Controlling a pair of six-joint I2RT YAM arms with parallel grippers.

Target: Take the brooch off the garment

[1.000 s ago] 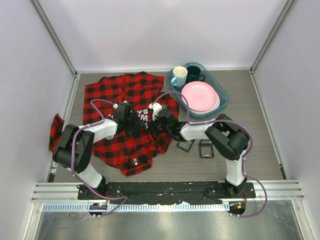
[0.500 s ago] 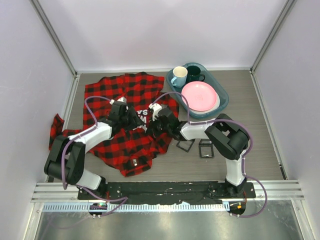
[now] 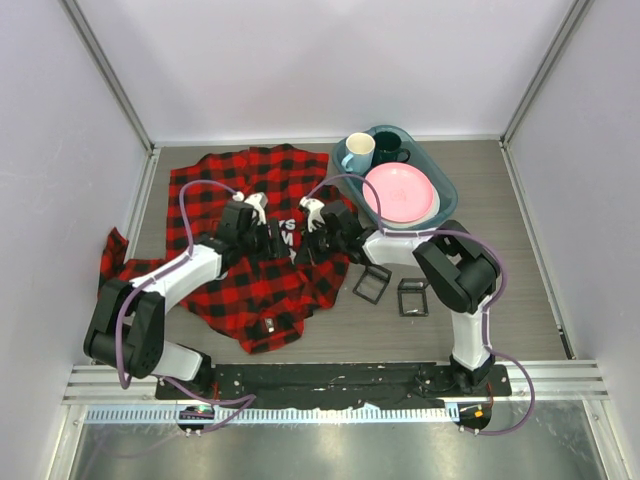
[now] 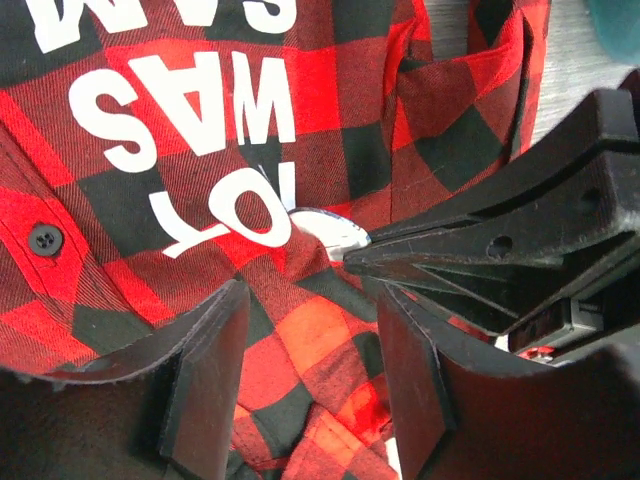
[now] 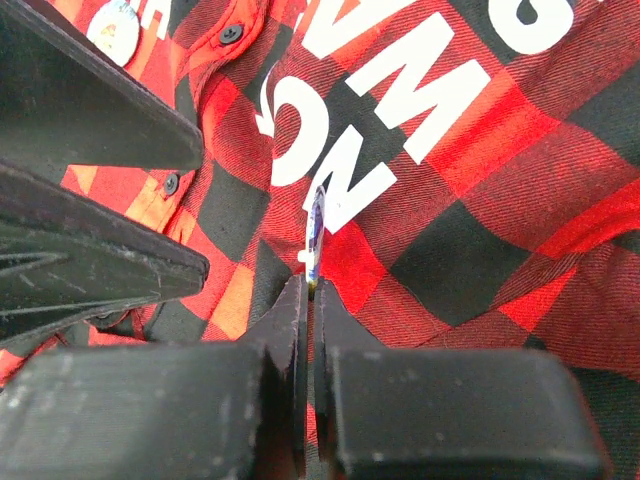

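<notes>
The left gripper has risen a little over the last second. The left arm has stretched out and carried the left gripper (image 3: pixel 266 237) up beside the white lettering (image 4: pixel 215 110), and the right gripper (image 3: pixel 306 243) has stayed in place, so the two now stand tip to tip. The brooch (image 4: pixel 325 230), a small pale disc, sits on the cloth just below the lettering and looks still fastened there. The right fingers are closed on its thin rim, which the right wrist view shows edge-on. The left fingers (image 4: pixel 205 390) stand apart over the checked cloth next to the brooch, holding nothing and, as far as can be told, not pressing the fabric down. That is probably the main risk: if the right arm pulls now, the loose shirt is likely to rise with the brooch instead of letting it go, since nothing pins the cloth. The pinch is only on the disc's edge, so a sideways tug could let it slip or twist out of the jaws. A hard pull against a fastened pin might also snag or tear the flannel. With the grippers this close, a small misjudged move by the left one could knock the right fingers or the brooch.
</notes>
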